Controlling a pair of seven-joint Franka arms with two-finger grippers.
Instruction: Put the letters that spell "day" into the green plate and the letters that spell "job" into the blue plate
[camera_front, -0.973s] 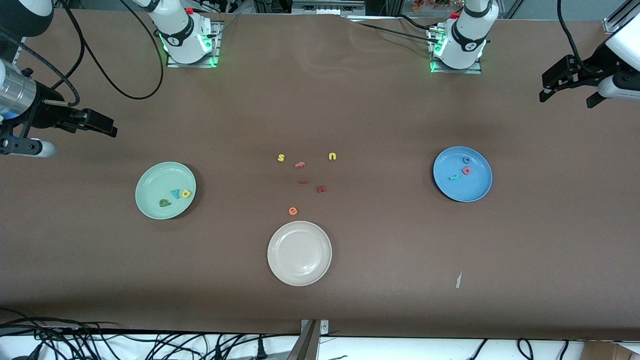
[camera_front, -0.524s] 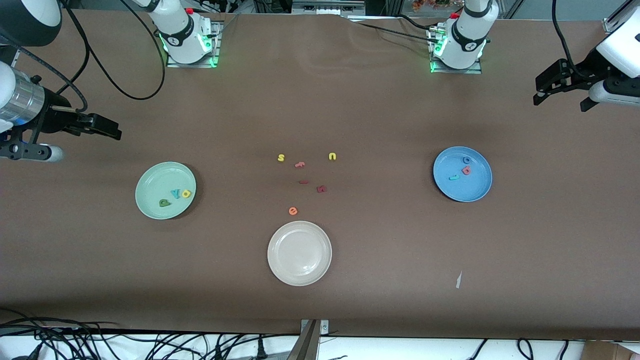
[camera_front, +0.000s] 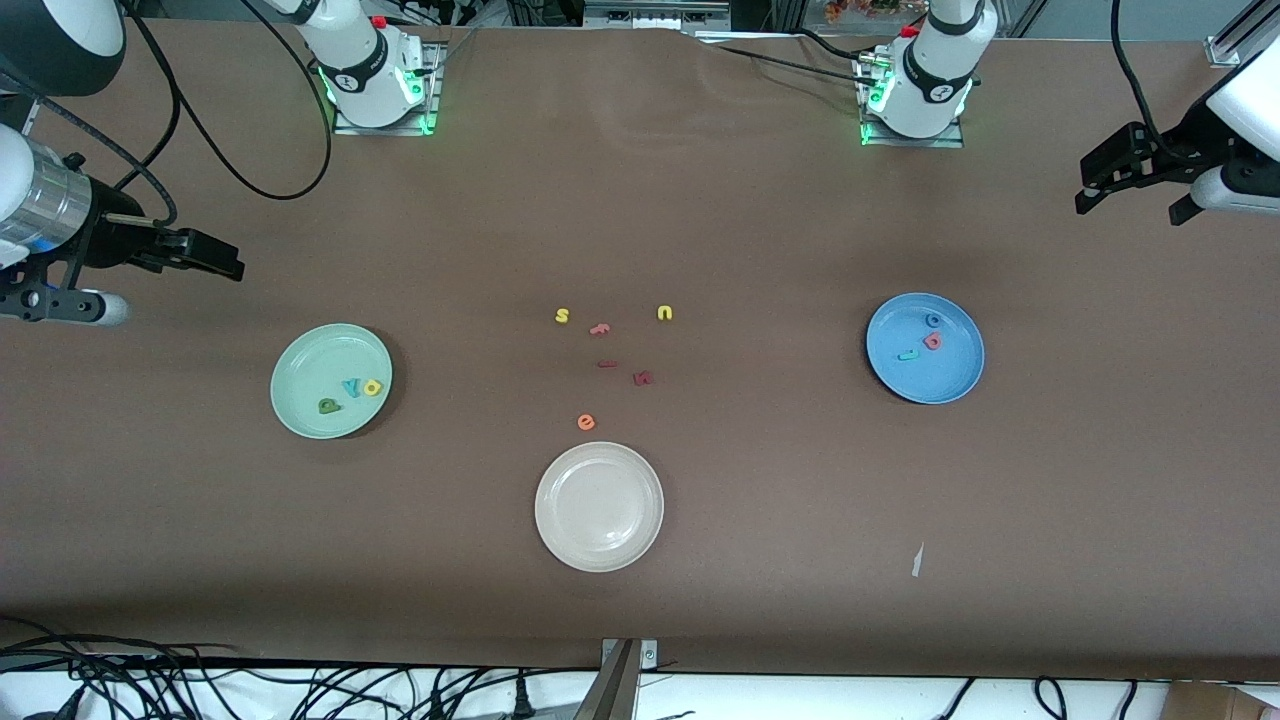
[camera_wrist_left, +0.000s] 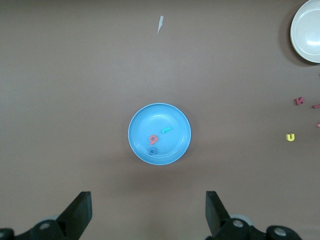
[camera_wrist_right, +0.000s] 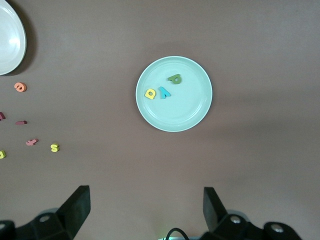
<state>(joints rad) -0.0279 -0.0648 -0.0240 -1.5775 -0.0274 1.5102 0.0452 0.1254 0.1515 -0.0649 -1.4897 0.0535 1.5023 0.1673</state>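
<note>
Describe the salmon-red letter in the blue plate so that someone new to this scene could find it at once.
Start at the blue plate, the only blue one, toward the left arm's end of the table. Three tiny foam letters lie in its half farther from the front camera. The salmon-red "b" lies between the blue ring "o" and the teal "j", and is the only reddish one.

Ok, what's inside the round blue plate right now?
The round mid-blue plate holds three tiny foam letters: a teal hook-shaped "j", a blue ring "o" and a salmon-red "b". Nothing covers them.
</note>
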